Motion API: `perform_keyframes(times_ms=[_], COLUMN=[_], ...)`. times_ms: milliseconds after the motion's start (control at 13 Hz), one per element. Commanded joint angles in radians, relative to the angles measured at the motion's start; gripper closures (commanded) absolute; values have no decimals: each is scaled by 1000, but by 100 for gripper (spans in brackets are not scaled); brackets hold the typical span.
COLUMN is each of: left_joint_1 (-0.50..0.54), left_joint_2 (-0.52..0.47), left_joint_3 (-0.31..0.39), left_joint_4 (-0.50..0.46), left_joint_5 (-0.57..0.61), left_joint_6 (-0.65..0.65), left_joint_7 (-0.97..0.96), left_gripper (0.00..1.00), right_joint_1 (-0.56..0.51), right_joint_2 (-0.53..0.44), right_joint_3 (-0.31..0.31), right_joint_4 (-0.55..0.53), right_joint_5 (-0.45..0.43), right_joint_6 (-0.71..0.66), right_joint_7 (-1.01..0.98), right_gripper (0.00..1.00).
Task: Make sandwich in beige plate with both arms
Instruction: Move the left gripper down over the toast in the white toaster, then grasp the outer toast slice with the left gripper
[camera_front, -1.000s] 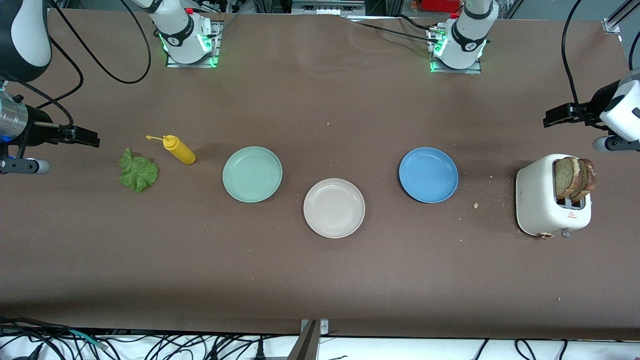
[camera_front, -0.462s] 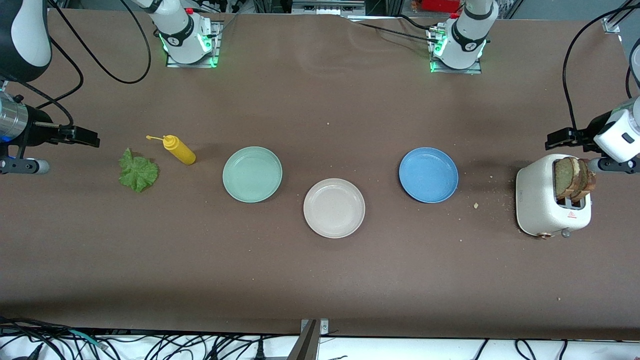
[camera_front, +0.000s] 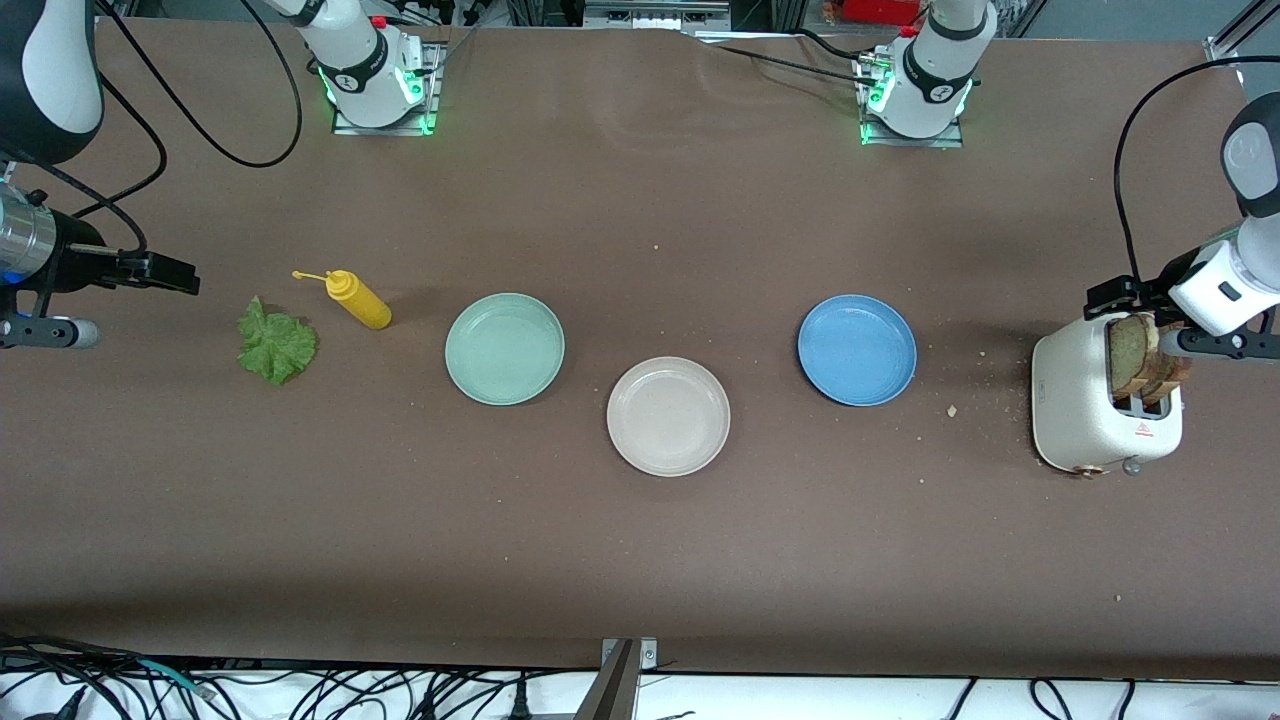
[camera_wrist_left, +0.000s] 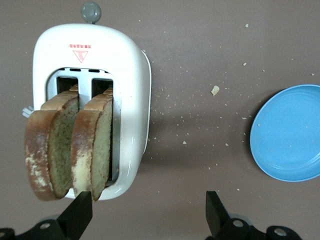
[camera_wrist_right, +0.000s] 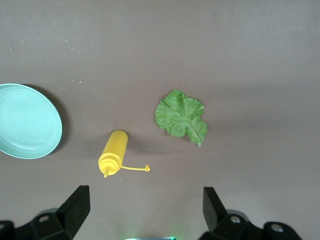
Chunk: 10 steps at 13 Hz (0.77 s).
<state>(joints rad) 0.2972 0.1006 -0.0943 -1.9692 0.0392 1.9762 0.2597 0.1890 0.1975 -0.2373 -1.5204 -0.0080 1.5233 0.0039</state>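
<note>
Two slices of brown-crusted bread (camera_front: 1130, 355) (camera_wrist_left: 92, 147) stand upright in the slots of a white toaster (camera_front: 1085, 400) (camera_wrist_left: 132, 75) at the left arm's end of the table. My left gripper (camera_front: 1100, 297) (camera_wrist_left: 148, 215) hangs open and empty over the toaster's edge, one finger by a slice's crust. The lettuce leaf (camera_front: 275, 345) (camera_wrist_right: 180, 117) lies flat at the right arm's end. My right gripper (camera_front: 185, 280) (camera_wrist_right: 145, 207) waits open and empty over bare table beside the leaf. The beige plate (camera_front: 668, 416) sits empty mid-table.
A yellow squeeze bottle (camera_front: 360, 300) (camera_wrist_right: 114, 152) lies on its side next to the lettuce. A mint-green plate (camera_front: 504, 348) (camera_wrist_right: 27, 122) and a blue plate (camera_front: 857, 350) (camera_wrist_left: 290, 135) flank the beige one. Crumbs lie scattered between toaster and blue plate.
My left gripper has come down from above the table's end to just over the toaster and bread. The right arm has stayed still.
</note>
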Motion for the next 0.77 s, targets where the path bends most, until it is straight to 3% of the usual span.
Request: perform_keyframes(times_ms=[0, 692], left_joint_1=[14, 46], left_joint_2=[13, 34], left_joint_3=[-8, -5], left_joint_4=[-17, 3], left_joint_5=[24, 76], left_joint_6=[42, 49], left_joint_7=[41, 61], left_gripper=[0, 0], right_joint_1=[-3, -3], right_joint_2=[-7, -7], right_joint_3=[1, 1], right_joint_4=[-6, -6], right_joint_5=[5, 5], right_joint_6=[1, 3], right_joint_7=[-1, -1], right_gripper=[0, 0])
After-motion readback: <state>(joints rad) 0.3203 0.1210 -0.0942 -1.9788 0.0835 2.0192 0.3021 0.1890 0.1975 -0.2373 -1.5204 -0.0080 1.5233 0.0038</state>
